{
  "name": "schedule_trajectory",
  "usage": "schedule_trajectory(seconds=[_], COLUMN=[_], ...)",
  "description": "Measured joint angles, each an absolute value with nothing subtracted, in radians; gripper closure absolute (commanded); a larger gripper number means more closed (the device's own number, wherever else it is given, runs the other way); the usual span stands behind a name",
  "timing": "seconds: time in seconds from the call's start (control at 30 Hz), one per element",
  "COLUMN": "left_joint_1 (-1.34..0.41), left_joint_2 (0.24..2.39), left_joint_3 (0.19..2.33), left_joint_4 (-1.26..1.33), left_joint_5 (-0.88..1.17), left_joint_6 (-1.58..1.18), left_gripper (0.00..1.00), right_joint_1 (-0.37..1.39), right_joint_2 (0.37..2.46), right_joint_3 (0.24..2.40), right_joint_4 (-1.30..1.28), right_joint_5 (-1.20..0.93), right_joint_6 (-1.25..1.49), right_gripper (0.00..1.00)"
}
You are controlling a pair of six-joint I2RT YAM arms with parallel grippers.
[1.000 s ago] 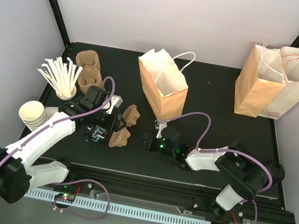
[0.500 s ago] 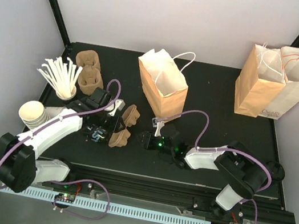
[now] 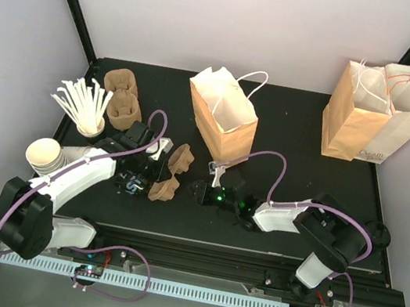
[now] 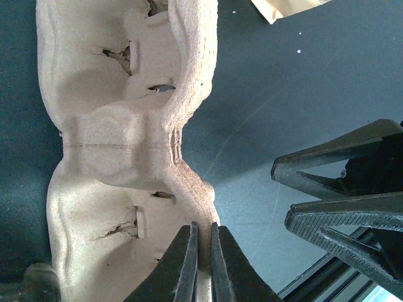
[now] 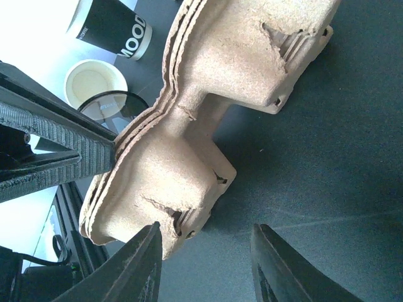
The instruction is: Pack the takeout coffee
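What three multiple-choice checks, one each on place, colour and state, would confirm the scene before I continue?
1. Where does the middle paper bag stand?
A) beyond the pulp carrier, toward the back wall
B) between the arm bases
C) left of the stirrers

2. What colour is the pulp carrier?
A) white
B) brown
C) black

3. What is the left end effector doing?
A) hanging open above the bag
B) shut on the carrier's rim
C) holding a stirrer

Answers: 1 A, the top view shows the bag farther back than the carrier. 2 B, both wrist views show brown pulp. 3 B, the left wrist view shows its fingers pinched on the rim.
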State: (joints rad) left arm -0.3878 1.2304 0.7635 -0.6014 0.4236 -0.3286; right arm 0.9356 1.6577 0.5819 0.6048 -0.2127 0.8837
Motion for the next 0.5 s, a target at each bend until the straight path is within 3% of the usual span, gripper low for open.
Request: schedule_trajectory(seconds=[0.23,0.5], left_joint_1=[-0.388,-0.388], left_joint_2=[1.203,1.151], left_joint_3=[0.764,0.768], left_joint_4=[-0.606,-0.64], left_joint_5=[0.423,0.421], left_joint_6=[-0.33,-0.329], left_gripper=[0.96,0.96], right_joint_1=[0.936,0.936], right_joint_2=[1.671,1.68], right_joint_3=[0.585,0.615], right_joint_4=[0.605,0.629], right_joint_5=[-0.221,-0.241], right_joint_6=[0.884,0.893], right_gripper=[0.56,0.4])
